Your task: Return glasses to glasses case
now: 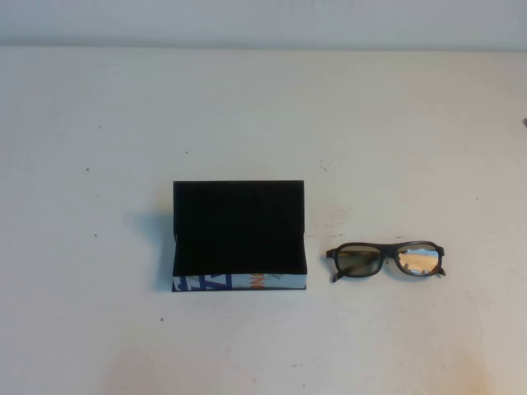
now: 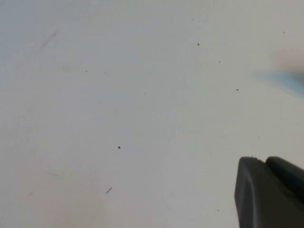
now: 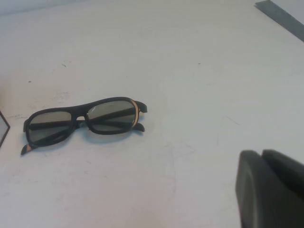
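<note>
The glasses (image 1: pixel 386 260) lie folded on the white table (image 1: pixel 263 107), just right of the open glasses case (image 1: pixel 239 237), apart from it. The case's black lid stands up. The left gripper (image 2: pixel 268 194) hangs over bare table; the right gripper (image 3: pixel 270 190) hovers near the glasses

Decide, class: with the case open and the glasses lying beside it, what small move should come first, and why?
Probably bring the right gripper toward the glasses. They lie folded on the table, right of the open glasses case, apart from it and ungrasped. The left gripper sees only bare table, so it is the poorer choice.
</note>
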Tool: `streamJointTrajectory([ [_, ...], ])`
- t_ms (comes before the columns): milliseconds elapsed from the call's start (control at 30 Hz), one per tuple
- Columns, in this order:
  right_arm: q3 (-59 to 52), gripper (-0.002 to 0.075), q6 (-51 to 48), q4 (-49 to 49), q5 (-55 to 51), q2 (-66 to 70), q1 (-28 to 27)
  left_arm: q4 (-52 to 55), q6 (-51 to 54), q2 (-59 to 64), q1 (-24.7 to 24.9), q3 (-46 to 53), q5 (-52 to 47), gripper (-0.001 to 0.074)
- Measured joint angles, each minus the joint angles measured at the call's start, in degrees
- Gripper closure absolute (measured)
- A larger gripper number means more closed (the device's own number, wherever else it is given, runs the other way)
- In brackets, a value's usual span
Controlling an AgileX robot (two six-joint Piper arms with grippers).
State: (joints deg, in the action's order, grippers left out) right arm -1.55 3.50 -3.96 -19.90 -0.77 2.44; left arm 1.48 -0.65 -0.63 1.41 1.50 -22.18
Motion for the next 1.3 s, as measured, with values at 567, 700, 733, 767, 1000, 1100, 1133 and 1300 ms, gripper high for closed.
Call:
streamJointTrajectory([
  [567, 0.00, 0.0737, 0.00, 0.00, 0.00, 0.00, 0.00, 0.00, 0.00, 0.00, 0.00, 0.00, 0.00, 0.0736],
  [700, 0.00, 0.0737, 0.00, 0.00, 0.00, 0.00, 0.00, 0.00, 0.00, 0.00, 0.00, 0.00, 0.00, 0.0736],
  [733, 0.00, 0.0737, 0.00, 0.00, 0.00, 0.00, 0.00, 0.00, 0.00, 0.00, 0.00, 0.00, 0.00, 0.0736],
  [767, 0.00, 0.0737, 0.00, 0.00, 0.00, 0.00, 0.00, 0.00, 0.00, 0.00, 0.00, 0.00, 0.00, 0.0736],
  [1000, 0.00, 0.0737, 0.00, -4.74, 0.00, 0.00, 0.00, 0.00, 0.00, 0.00, 0.00, 0.00, 0.00, 0.0736],
  [1100, 0.00, 0.0737, 0.00, -10.09, 1.01, 0.00, 0.00, 0.00, 0.00, 0.00, 0.00, 0.00, 0.00, 0.0736],
  [1133, 0.00, 0.0737, 0.00, -13.07, 2.20, 0.00, 0.00, 0.00, 0.00, 0.00, 0.00, 0.00, 0.00, 0.0736],
  [1300, 0.00, 0.0737, 0.00, -30.00, 10.83, 0.00, 0.00, 0.00, 0.00, 0.00, 0.00, 0.00, 0.00, 0.0736],
])
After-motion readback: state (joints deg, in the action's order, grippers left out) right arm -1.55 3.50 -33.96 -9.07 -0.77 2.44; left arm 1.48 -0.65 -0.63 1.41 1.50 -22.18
